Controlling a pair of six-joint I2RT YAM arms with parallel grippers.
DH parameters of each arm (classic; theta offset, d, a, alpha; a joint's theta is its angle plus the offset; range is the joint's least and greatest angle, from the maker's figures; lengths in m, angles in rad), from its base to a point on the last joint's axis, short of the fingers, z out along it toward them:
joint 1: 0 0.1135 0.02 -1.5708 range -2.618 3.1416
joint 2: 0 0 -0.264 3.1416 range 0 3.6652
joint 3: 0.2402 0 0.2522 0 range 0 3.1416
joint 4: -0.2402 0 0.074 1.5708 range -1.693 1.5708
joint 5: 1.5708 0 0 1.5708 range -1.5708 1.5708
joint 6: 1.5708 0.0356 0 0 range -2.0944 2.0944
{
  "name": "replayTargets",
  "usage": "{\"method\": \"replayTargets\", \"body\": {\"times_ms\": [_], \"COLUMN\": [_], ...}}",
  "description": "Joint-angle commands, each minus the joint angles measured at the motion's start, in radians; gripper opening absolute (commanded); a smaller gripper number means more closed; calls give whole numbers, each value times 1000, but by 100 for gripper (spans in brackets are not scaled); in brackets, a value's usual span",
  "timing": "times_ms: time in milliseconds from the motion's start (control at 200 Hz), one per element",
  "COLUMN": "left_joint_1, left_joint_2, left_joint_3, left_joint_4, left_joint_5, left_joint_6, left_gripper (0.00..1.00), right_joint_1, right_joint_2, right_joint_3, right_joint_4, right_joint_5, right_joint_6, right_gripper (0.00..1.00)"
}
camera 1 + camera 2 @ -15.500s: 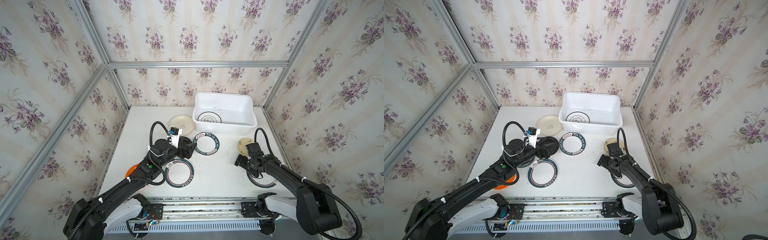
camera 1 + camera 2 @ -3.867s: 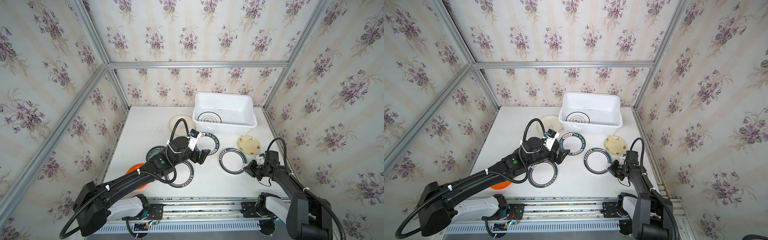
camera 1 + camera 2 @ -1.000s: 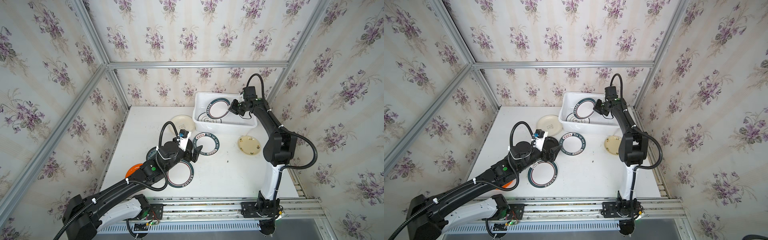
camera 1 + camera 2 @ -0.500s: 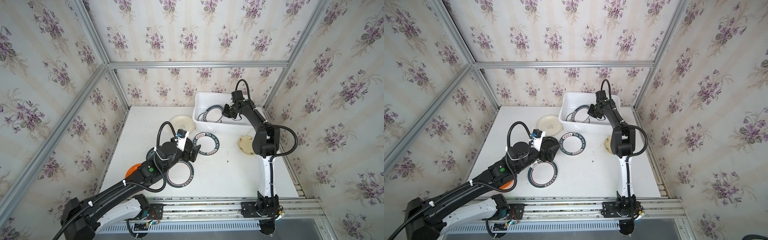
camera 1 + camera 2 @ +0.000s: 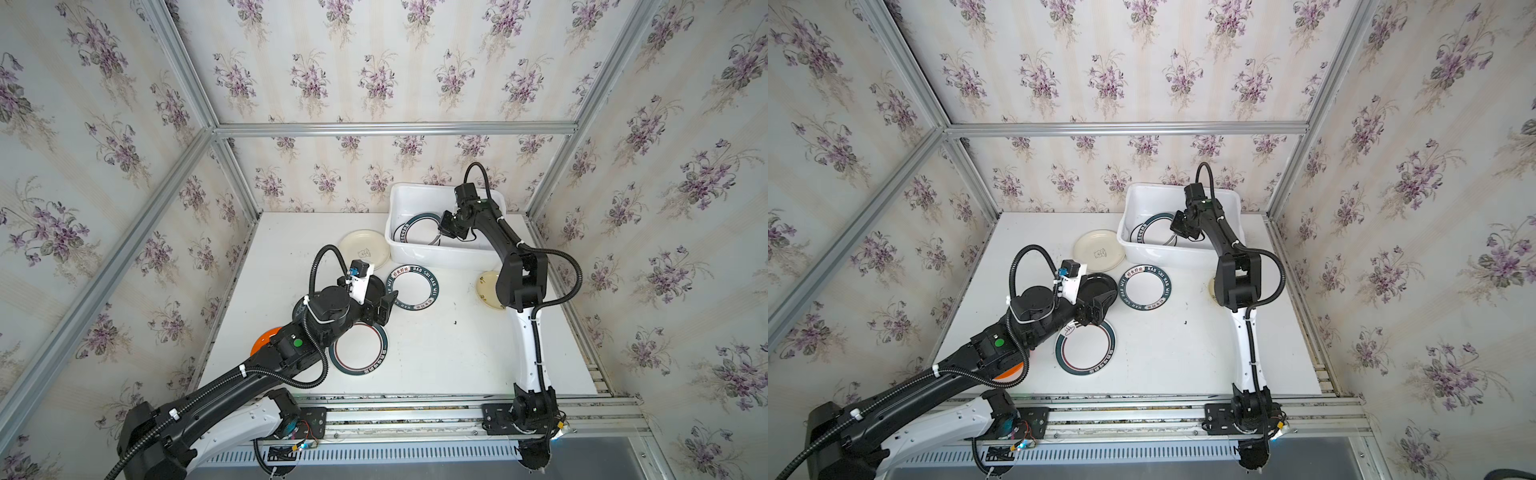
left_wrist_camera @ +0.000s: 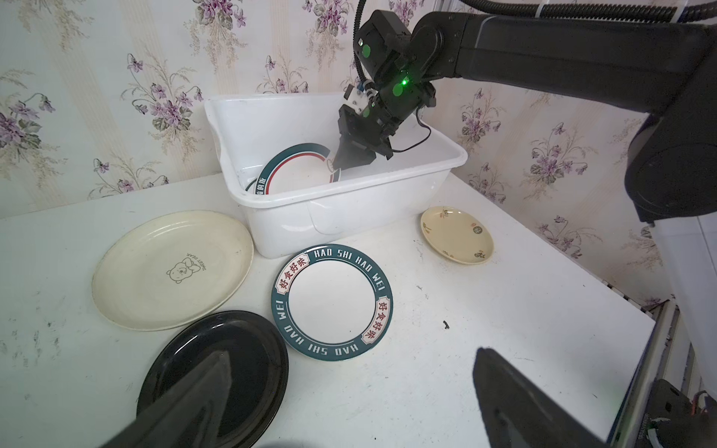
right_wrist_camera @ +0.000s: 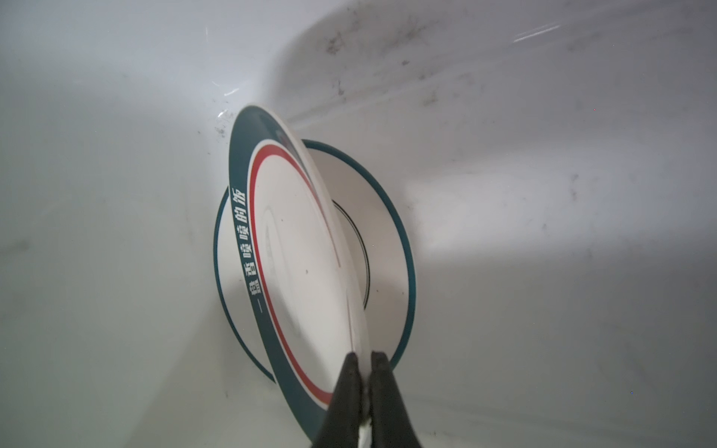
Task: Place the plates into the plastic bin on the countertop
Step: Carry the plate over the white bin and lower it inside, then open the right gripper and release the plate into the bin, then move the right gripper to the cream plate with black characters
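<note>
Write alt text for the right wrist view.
The right pincer grips the rim of a teal-and-red-bordered plate, tilted inside the white plastic bin. A teal-rimmed plate lies on the bin's floor beneath.

This is looking like a robot lab cell dressed as a home: flowered wallpaper (image 5: pixel 374 62) is covering panels in an aluminium frame (image 5: pixel 395 128), and robot arms (image 5: pixel 525 349) are standing on a rail (image 5: pixel 415 411).

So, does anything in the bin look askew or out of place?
Yes: the teal-rimmed plate is steeply tilted inside the plastic bin, pinched at its rim by the right tool, above a flat ringed plate.
</note>
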Motion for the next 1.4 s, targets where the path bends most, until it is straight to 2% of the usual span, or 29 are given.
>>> {"method": "replayTargets", "body": {"times_ms": [0,175,295,450,585,695,815,875,1000,1144,1309,1399], "left_joint_1": [2,1,1,1,1,1,1,2,3,63,222,254], "left_joint_2": [2,3,-5,-10,-12,-13,15,34,79,91,88,117], "left_joint_3": [1,2,-1,-1,2,8,15,16,17,34,-39,-39], "left_joint_4": [6,1,-1,-1,-1,2,15,39,113,151,320,341], "left_joint_5": [-18,-20,-24,-30,-13,4,7,7,34,172,443,494], "left_joint_6": [-7,-7,-8,-4,-7,-5,5,9,36,50,-89,-118], "left_gripper": [100,100,100,100,100,100,100,100,100,100,100,100], "right_joint_1": [2,3,3,10,13,11,-3,-28,-105,-192,-302,-371], "right_joint_2": [4,-17,-49,-126,-214,-342,-532,-618,-750,-859,-986,-1062], "right_joint_3": [33,46,46,44,-1,-151,-395,-501,-683,-861,-1056,-1149], "right_joint_4": [-33,-43,-56,-94,-127,-91,35,90,180,251,326,339], "right_joint_5": [17,13,30,77,69,82,92,57,-97,-280,-405,-432], "right_joint_6": [-19,-44,-66,-100,-138,-176,-190,-177,-119,-94,-55,-55], "right_gripper": [18,61,73,75,75,75,79,80,80,77,78,78]}}
